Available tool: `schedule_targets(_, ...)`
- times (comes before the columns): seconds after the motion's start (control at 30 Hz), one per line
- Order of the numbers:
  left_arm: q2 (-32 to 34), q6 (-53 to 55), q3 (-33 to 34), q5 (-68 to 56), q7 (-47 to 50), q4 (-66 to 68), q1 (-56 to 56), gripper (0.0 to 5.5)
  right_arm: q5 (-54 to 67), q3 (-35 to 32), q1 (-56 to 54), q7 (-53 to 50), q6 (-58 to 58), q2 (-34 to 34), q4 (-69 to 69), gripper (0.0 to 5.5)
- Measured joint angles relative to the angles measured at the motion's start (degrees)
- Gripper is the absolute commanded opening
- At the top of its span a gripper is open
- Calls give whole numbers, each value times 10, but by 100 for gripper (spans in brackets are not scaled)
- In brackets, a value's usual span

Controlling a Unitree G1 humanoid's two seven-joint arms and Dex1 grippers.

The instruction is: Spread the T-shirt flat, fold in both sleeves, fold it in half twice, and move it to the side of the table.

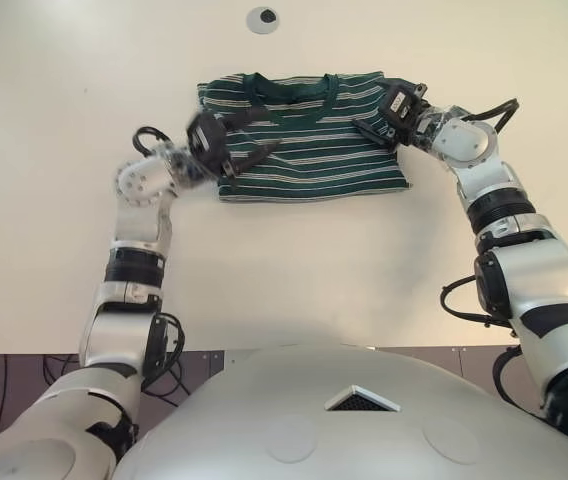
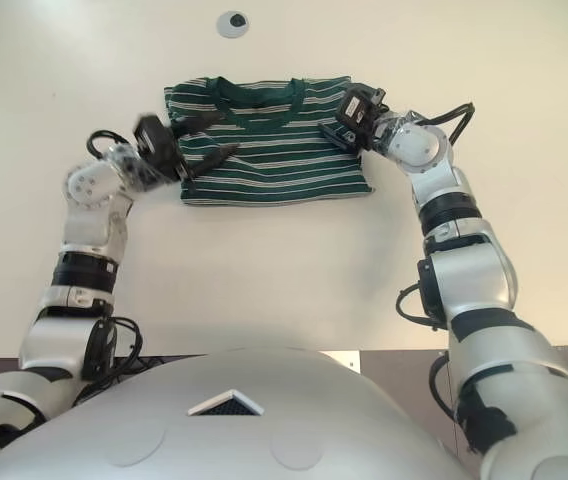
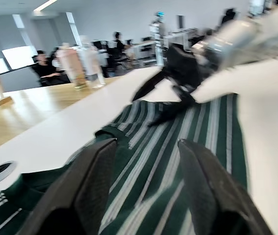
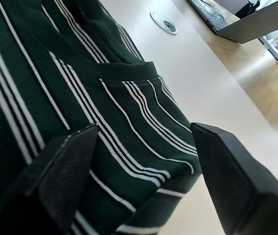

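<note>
Currently the T-shirt [image 1: 309, 150] lies folded on the white table [image 1: 84, 80], central and toward the far side, near a round grommet [image 1: 262, 19]. The left gripper [image 1: 269, 130] sits over the shirt's left edge, jaws spread, with striped cloth between and below the fingers [image 3: 85, 196]. The right gripper [image 4: 144, 129] is at the far right corner, jaws also spread over the cloth; contact cannot be confirmed for either. The collar points away from the robot. The shirt's long axis runs left to right.
</note>
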Motion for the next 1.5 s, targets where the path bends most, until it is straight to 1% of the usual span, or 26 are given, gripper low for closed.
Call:
schedule_targets(0.03,7,-10,-12,20,-1,0,7,226,-2,8,-2,-5,-1,0,2,345)
schedule_targets(0.1,35,-55,-47,107,34,23,9,226,-19,22,-8,-8,-9,-10,4,345)
schedule_targets(0.17,56,-96,-65,166,100,40,-12,226,-17,24,-8,13,-15,-18,1,345)
schedule_targets(0.27,98,-139,-103,277,224,82,-72,226,29,22,20,115,-26,-26,-55,345)
schedule_targets(0.37,140,-164,-134,356,318,113,-106,226,109,32,106,248,2,-72,-207,345)
schedule_targets(0.43,161,-176,-154,398,370,128,-124,226,156,39,166,308,40,-96,-315,345)
schedule_targets(0.5,186,-177,-187,471,446,148,-156,226,208,58,241,363,108,-127,-454,345)
schedule_targets(0.57,213,-176,-224,548,524,173,-189,226,254,72,300,399,190,-136,-571,345)
schedule_targets(0.63,235,-173,-261,622,594,198,-220,226,313,80,332,410,265,-132,-660,345)
schedule_targets(0.67,245,-170,-287,667,644,219,-238,226,371,77,342,403,323,-124,-705,345)
schedule_targets(0.7,250,-173,-298,685,672,235,-245,226,395,64,343,391,349,-108,-720,345)
schedule_targets(0.77,252,-190,-302,685,708,256,-248,226,413,37,341,363,371,-87,-716,345)
schedule_targets(0.83,252,-219,-298,667,733,275,-247,226,440,-7,337,345,388,-83,-704,345)
schedule_targets(0.93,252,-270,-256,583,733,285,-233,226,459,-60,331,339,388,-85,-695,345)
schedule_targets(1.0,254,-322,-222,474,694,276,-209,226,447,-77,327,333,362,-85,-682,345)
schedule_targets(1.03,253,-342,-218,415,665,256,-186,226,423,-79,324,327,334,-86,-669,345)
schedule_targets(1.1,247,-359,-227,282,580,166,-108,226,352,-70,313,316,271,-87,-632,345)
schedule_targets(1.13,241,-348,-241,243,544,106,-74,226,320,-56,311,315,248,-87,-615,345)
schedule_targets(1.2,235,-311,-267,195,479,-2,-23,226,265,-36,309,310,209,-90,-584,345)
schedule_targets(1.27,230,-257,-292,147,409,-102,16,226,224,-33,308,307,174,-128,-552,345)
schedule_targets(1.3,226,-227,-303,129,376,-139,35,226,210,-37,306,307,161,-149,-538,345)
schedule_targets(1.33,224,-205,-305,129,357,-152,43,226,204,-41,306,306,155,-155,-531,345)
schedule_targets(1.4,222,-169,-311,186,334,-158,57,226,202,-41,307,309,147,-161,-528,345)
schedule_targets(1.43,218,-163,-306,206,333,-164,58,226,197,-42,309,316,139,-179,-528,345)
schedule_targets(1.5,214,-162,-297,239,333,-166,57,226,182,-35,317,320,131,-194,-531,345)
